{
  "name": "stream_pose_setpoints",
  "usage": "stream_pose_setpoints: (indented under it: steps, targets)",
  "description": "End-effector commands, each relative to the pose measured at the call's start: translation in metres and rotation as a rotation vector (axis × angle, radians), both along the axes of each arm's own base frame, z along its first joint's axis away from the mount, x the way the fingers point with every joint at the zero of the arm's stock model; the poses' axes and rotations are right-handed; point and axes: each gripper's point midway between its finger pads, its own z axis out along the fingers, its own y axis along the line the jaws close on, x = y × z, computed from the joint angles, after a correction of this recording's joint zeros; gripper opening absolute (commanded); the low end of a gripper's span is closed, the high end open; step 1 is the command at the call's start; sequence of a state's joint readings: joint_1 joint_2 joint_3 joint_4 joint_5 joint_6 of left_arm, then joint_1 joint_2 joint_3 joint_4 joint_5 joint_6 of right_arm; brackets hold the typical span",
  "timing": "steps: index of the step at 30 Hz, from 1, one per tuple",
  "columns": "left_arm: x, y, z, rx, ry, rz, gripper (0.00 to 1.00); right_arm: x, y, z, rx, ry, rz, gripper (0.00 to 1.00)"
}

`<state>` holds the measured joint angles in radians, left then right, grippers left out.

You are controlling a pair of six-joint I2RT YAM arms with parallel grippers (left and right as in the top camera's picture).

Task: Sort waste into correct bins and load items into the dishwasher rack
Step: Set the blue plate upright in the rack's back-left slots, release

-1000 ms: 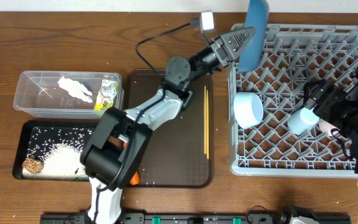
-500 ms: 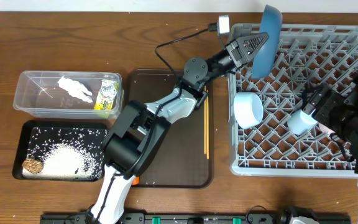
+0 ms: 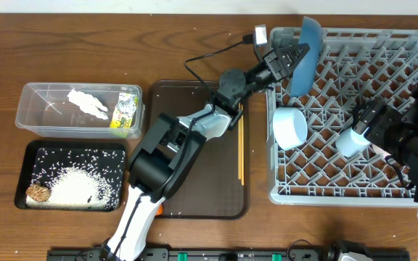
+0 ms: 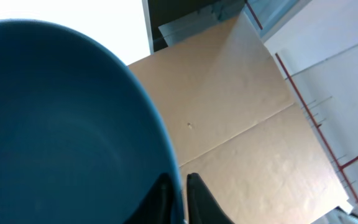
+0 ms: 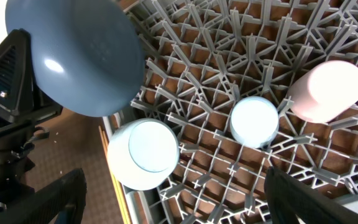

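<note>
My left gripper [image 3: 294, 53] is shut on the rim of the large blue plate [image 3: 308, 52] and holds it on edge over the back left corner of the grey dishwasher rack [image 3: 412, 193]. In the left wrist view the plate [image 4: 61, 124] fills the left side, with the fingers [image 4: 178, 193] pinching its edge. My right gripper [image 5: 179, 199] is open and empty above the rack. Below it the pale blue bowl [image 5: 143, 154], the light-blue cup [image 5: 253, 121] and the pinkish cup [image 5: 328, 90] sit in the rack. The chopsticks [image 3: 240, 145] lie on the brown tray [image 3: 194, 181].
The clear tub [image 3: 42, 123] holds the white tissue [image 3: 87, 103] and the yellow-green wrapper [image 3: 126, 112]. The black tray [image 3: 27, 152] holds the rice [image 3: 75, 185] and the brown lump [image 3: 38, 193]. The carrot [image 3: 158, 212] is mostly hidden under my left arm.
My left gripper has carried the blue plate to the right and slightly down, from beside the rack's left wall to over its back left corner. The right arm has barely moved.
</note>
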<state>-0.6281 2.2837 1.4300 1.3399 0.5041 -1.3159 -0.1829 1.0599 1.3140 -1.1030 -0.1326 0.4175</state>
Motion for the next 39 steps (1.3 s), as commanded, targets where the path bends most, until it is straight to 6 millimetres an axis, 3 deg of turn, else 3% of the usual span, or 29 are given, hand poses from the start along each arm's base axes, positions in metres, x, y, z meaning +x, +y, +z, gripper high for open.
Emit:
stream_pose_setpoints:
  steps: [1, 5, 12, 14, 17, 24, 33, 39]
  targets:
    - [0.01, 0.006, 0.016, -0.021, -0.017, 0.019, 0.22, 0.0, -0.005, 0.005, -0.016, -0.011, -0.014, 0.84]
    - [0.017, 0.012, 0.006, 0.014, 0.005, 0.008, 0.48, -0.001, -0.005, 0.005, -0.017, -0.007, -0.013, 0.84]
    - [0.032, 0.027, -0.031, 0.153, 0.08, -0.049, 0.59, -0.002, -0.006, 0.004, -0.024, -0.004, -0.019, 0.84]
    - [0.034, 0.032, -0.038, 0.189, 0.066, -0.06, 0.8, -0.002, -0.006, 0.004, -0.024, -0.004, -0.019, 0.84]
    - [0.038, 0.04, -0.047, 0.22, 0.083, -0.074, 0.98, -0.002, -0.006, 0.004, -0.024, -0.004, -0.02, 0.84]
    - [0.05, 0.06, -0.065, 0.289, 0.1, -0.069, 0.98, -0.002, -0.006, 0.004, -0.024, -0.004, -0.019, 0.85]
    - [0.068, 0.109, -0.097, 0.384, 0.21, -0.081, 0.98, 0.002, -0.007, 0.008, -0.039, -0.024, -0.005, 0.86]
    - [0.069, 0.152, -0.11, 0.504, 0.211, -0.086, 0.98, 0.01, 0.016, 0.02, -0.09, -0.104, 0.228, 0.86]
